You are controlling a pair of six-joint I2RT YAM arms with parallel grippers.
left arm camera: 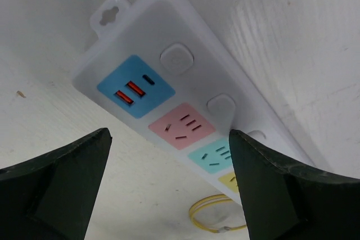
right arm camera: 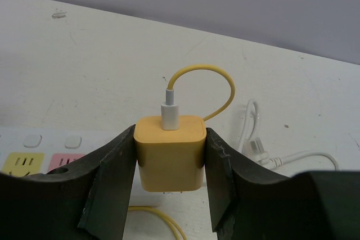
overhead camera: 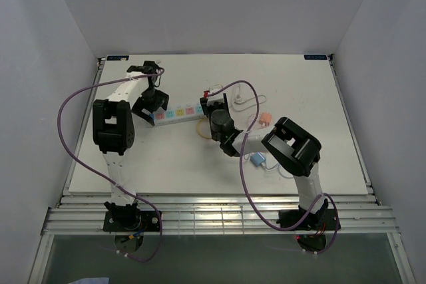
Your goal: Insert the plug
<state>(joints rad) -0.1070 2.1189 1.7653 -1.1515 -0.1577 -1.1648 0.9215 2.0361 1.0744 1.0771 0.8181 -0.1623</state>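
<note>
White table (overhead camera: 200, 164) fills the work area, and everything else lies on it or hangs over it. The largest thing on it is a white power strip (overhead camera: 176, 112), running between the two grippers.

The left gripper (overhead camera: 148, 108) stands at one end of the strip. In the left wrist view its fingers (left arm camera: 62, 178) are spread wide apart with nothing between them. The strip (left arm camera: 185, 99) lies just ahead of the fingertips, showing a blue USB panel (left arm camera: 135, 86), then a pink socket (left arm camera: 181, 126) and a teal socket (left arm camera: 216, 157), each with a round white button beside it. Whether the fingers touch the strip cannot be told.

The right gripper (overhead camera: 214, 108) is at the strip's other end. Its fingers (right arm camera: 115, 167) are clamped on the two sides of a yellow plug (right arm camera: 170, 164), which is held upright between them. The plug is directly over the end of the strip (right arm camera: 34, 155), whose yellow and pink sockets show just left of the left finger. Metal prongs peek out under the plug, so it is not pushed fully home.

A yellow cable (right arm camera: 202, 77) arcs out of the plug's top, beyond the fingertips. A white cable (right arm camera: 292, 158) lies on the table past the right finger. Behind the right gripper, near its arm, lie a small orange plug (overhead camera: 265, 119) and a small blue plug (overhead camera: 257, 159).
</note>
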